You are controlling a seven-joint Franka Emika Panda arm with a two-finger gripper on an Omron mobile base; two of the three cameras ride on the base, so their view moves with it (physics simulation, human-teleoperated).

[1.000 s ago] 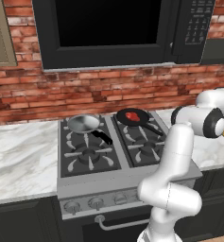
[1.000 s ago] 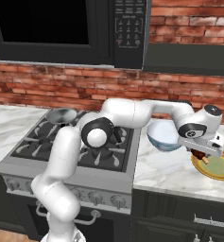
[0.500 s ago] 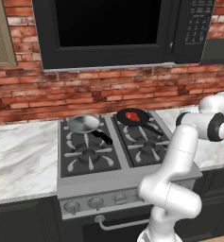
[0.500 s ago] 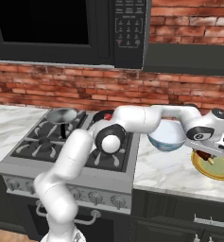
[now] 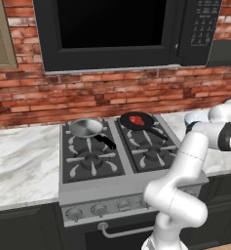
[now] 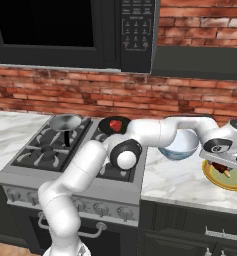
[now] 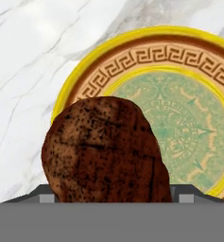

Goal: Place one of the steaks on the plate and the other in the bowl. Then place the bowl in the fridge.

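My gripper (image 6: pixel 223 164) is shut on the dark brown steak (image 7: pixel 104 151), holding it just above the near-left rim of the yellow-olive plate (image 7: pixel 179 118). That plate (image 6: pixel 232 182) lies on the marble counter at the far right. Left of it stands the pale blue-grey bowl (image 6: pixel 179 145), whose rim (image 5: pixel 195 117) peeks out behind my arm. The bright red steak (image 5: pixel 135 119) lies in the black frying pan (image 6: pixel 116 125) on the stove's back right burner. The fridge is out of view.
A silver frying pan (image 5: pixel 85 128) sits on the back left burner of the stove (image 5: pixel 112 156). A black microwave (image 5: pixel 112 29) hangs above against the brick wall. Marble counter (image 5: pixel 19 166) runs on both sides of the stove.
My hand has carried the dark brown steak a little further right, from beside the bowl to over the plate's rim. The pans, bowl and plate have stayed put.
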